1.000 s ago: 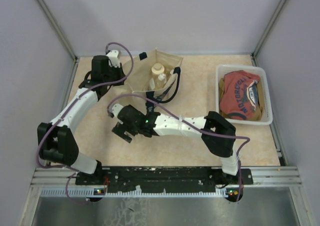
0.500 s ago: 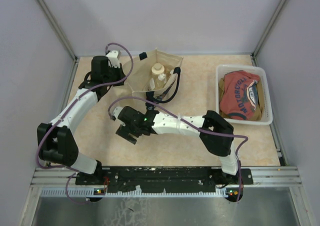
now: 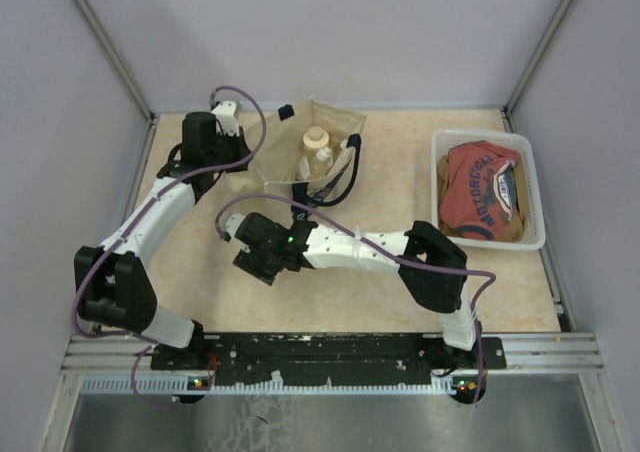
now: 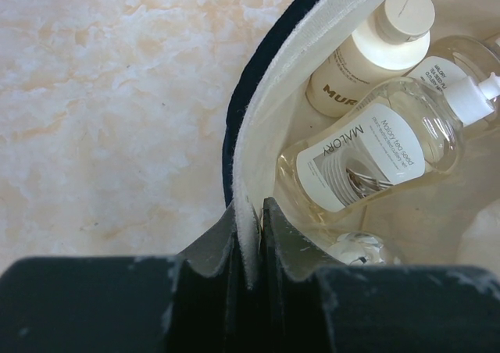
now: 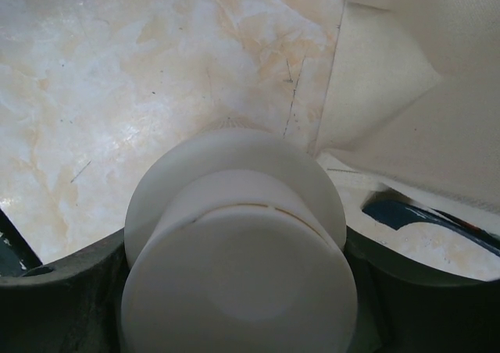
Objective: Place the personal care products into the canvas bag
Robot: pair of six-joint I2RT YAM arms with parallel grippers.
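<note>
The canvas bag [image 3: 335,124] stands open at the back of the table, with personal care products inside. A cream bottle [image 4: 367,48] and a clear amber-liquid bottle [image 4: 375,146] lie in it. My left gripper [image 4: 248,212] is shut on the bag's left rim [image 4: 246,134], holding the mouth open. In front of the bag, my right gripper [image 5: 234,290] is shut on a squat cream jar [image 5: 234,236] that stands on the table. The bag's cloth [image 5: 406,95] lies just to the jar's right. In the top view the right gripper [image 3: 258,264] hides the jar.
A white plastic tub [image 3: 440,142] with a red shirt [image 3: 485,187] stands at the right. A navy strap [image 5: 422,220] of the bag lies on the table beside the right gripper. Grey walls close the table on three sides.
The right gripper's jaws have closed in from wide open onto the cream jar. The left arm has kept its hold on the bag rim.
</note>
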